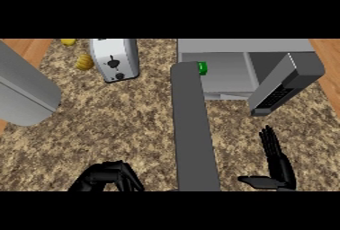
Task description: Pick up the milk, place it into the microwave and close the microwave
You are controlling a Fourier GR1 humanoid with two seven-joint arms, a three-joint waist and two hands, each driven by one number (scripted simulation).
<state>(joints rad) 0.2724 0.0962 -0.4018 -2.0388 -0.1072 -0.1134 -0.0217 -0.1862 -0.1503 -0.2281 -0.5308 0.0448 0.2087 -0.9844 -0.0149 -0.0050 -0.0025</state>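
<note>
Milk [203, 68] in microwave [225, 72], both hands away

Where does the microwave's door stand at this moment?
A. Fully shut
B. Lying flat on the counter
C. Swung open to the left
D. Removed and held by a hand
C: the microwave shows its open cavity, and its door angles outward at the left side.

microwave door hides part of the green milk [203, 68].
</note>
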